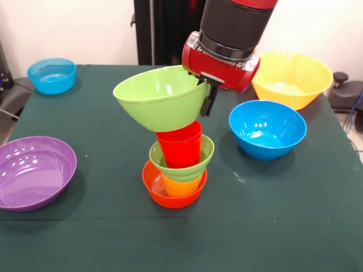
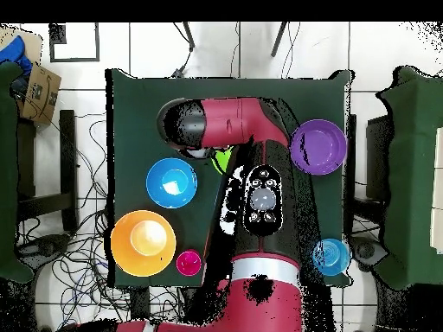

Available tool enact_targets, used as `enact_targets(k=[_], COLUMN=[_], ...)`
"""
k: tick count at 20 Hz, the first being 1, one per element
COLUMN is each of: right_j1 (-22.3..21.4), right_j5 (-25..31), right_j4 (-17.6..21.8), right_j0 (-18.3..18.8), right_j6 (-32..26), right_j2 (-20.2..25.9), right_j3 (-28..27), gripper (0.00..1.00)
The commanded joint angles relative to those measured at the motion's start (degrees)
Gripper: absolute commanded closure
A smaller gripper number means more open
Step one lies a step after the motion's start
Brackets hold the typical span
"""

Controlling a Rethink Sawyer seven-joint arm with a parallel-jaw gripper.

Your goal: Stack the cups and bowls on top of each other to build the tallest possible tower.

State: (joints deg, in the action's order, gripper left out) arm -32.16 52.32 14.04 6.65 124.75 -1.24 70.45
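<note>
Grip: my gripper (image 1: 208, 95) pinches the rim of the big green bowl (image 1: 160, 96) at its 3 o'clock edge, so the bowl hangs tilted.
Bowl position: its base sits right over the red cup (image 1: 180, 146); touching or just above, I cannot tell.
Tower: red cup in small green bowl (image 1: 181, 159), on orange cup (image 1: 181, 186), in orange bowl (image 1: 172, 191), table centre.
Why: wide bowl needs centring, else it tips.
Spare: pink cup (image 2: 189, 263), purple bowl (image 1: 34, 171) at 9 o'clock.
</note>
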Motion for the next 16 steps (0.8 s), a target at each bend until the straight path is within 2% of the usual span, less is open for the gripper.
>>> enact_targets(k=[1, 7, 16], right_j1=[2.56, 3.39, 4.77], right_j5=[0.54, 4.24, 5.37], right_j4=[0.83, 0.11, -0.67], right_j0=[-1.76, -1.14, -1.37], right_j6=[0.70, -0.85, -0.06], right_j2=[3.21, 3.89, 4.03], right_j3=[0.33, -2.41, -5.08], gripper=[1.00, 1.00, 1.00])
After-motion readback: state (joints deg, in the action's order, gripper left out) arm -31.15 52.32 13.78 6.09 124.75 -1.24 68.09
